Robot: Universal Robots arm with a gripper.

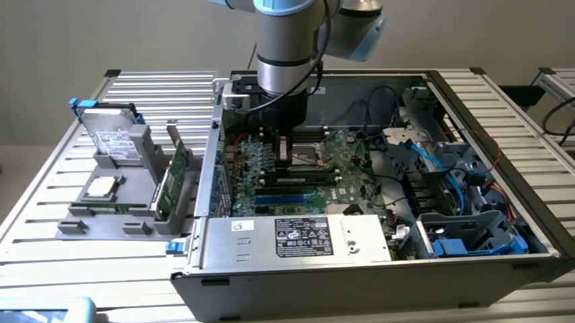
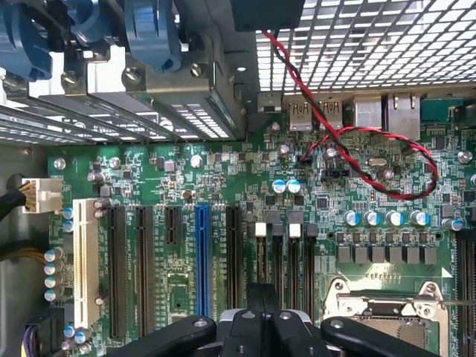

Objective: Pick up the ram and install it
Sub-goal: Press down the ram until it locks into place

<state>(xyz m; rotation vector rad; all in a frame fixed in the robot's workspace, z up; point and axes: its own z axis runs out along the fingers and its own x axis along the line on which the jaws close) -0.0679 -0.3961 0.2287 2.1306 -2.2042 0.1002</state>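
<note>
one claw [image 2: 262, 316] fully closed (nothing visibly gripped), low over motherboard [image 2: 245, 201] slots

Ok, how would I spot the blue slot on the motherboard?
Look inside the open computer case at the green motherboard. Among its long parallel card slots, the blue slot is the only blue one; its immediate neighbours are black.

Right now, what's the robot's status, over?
Gripper shut, nothing seen held, above memory slots. Ram apparently lying in grey holder outside case. Red-black wire clear of slots.
</note>
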